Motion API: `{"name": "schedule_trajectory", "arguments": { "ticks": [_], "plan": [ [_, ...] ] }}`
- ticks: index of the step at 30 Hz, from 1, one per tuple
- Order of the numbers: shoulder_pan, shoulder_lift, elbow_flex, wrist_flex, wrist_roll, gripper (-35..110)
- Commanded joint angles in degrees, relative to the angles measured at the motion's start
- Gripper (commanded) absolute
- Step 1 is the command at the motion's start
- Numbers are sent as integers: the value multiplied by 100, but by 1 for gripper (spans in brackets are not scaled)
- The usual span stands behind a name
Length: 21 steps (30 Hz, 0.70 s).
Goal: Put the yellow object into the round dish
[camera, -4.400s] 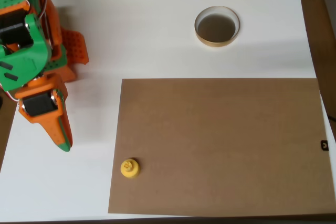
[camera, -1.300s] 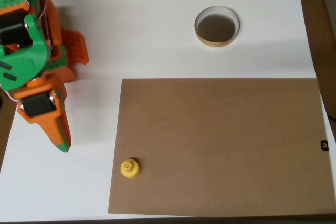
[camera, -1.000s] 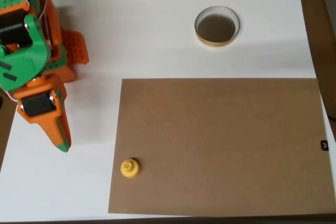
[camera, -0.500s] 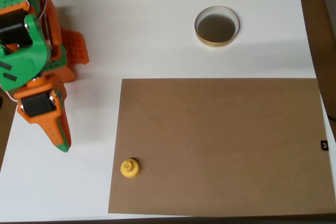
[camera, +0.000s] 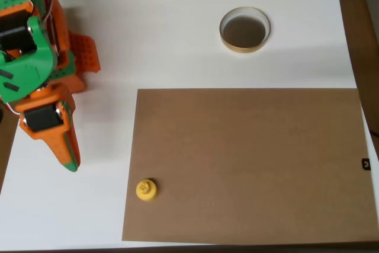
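We judge the yellow object (camera: 145, 189) light, hard and slick, so we would pinch its round base, not the knob. Our gripper (camera: 66, 157) looks closed on nothing, well apart from it and the round dish (camera: 244, 29).

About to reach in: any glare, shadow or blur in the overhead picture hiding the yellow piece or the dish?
Overhead view: even, soft light; white table bright but no glare spot. Yellow piece sharp, small shadow only. Dish clear, dark inside. Gripper casts a faint shadow, short of the yellow piece.

Yellow object (camera: 145, 189) stands knob-up, well apart from the empty round dish (camera: 244, 45).
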Motion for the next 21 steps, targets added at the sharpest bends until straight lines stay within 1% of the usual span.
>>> {"name": "schedule_trajectory", "arguments": {
  "ticks": [1,15,21],
  "plan": [
    [88,123,-53,44,-18,0],
    [62,123,-62,26,-70,1],
    [-18,123,-229,-53,-158,5]
  ]
}}
